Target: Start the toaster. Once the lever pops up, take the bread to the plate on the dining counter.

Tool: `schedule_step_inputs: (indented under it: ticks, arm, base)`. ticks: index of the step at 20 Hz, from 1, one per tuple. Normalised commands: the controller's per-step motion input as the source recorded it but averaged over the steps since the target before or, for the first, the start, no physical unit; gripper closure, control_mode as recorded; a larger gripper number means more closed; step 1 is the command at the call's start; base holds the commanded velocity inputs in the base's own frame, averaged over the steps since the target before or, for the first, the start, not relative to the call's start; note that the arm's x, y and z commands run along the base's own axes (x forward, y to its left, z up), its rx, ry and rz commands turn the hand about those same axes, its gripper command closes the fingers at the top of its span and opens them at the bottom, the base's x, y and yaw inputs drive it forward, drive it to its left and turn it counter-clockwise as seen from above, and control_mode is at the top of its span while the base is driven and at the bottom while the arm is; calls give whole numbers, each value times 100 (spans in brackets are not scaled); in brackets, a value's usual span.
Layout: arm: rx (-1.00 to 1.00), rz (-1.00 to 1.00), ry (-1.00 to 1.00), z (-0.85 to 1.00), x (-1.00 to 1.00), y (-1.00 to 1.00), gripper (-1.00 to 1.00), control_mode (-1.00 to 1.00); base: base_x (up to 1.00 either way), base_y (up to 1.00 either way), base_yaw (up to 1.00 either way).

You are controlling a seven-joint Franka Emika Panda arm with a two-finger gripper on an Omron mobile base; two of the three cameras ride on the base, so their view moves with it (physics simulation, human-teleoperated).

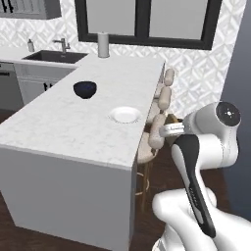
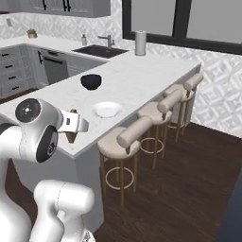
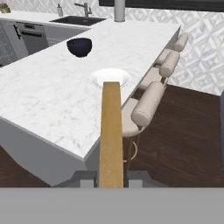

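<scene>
Nearest to us, our gripper [image 3: 111, 180] is clamped on the bread [image 3: 110, 135], which we see edge-on in the hand view as a thin golden-orange strip rising straight up between the two fingertips. The jaws stand narrow, pinching the slice across its flat faces around its middle. We judge the toast light, stiff and dry, with a slightly rough crust that should not slip, but brittle enough to crack or crumble if squeezed hard, so a gentle pinch around the middle of the slice suits it. In the right base view a brown sliver of it [image 2: 72, 131] shows just past the wrist, held off the near edge of the dining counter [image 2: 142, 80].

That counter is a long slab of white marble pattern, smooth and hard, with a thick edge and plain grey sides. On it, near the stool side, lies the plate [image 3: 110, 77], round, white, flat and glossy, with nothing on it. Padded beige stools [image 3: 148, 109] on thin metal legs line the side. Further along sits a dark blue bowl [image 3: 79, 46], and beyond it a sink [image 3: 78, 19] and a pale upright roll [image 2: 140, 43]
</scene>
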Motion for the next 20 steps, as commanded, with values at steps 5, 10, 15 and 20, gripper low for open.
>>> schedule_step_inputs:
  ticks: [5, 10, 15, 20]
  arm:
    - [0, 0, 0, 0, 0, 0, 100, 100]
    - [0, 0, 0, 0, 0, 0, 100, 100]
    - [0, 0, 0, 0, 0, 0, 100, 100]
    - [0, 0, 0, 0, 0, 0, 100, 100]
  base:
    - [35, -50, 33]
    - [32, -36, 39]
    - [8, -32, 40]
    - [9, -77, 25]
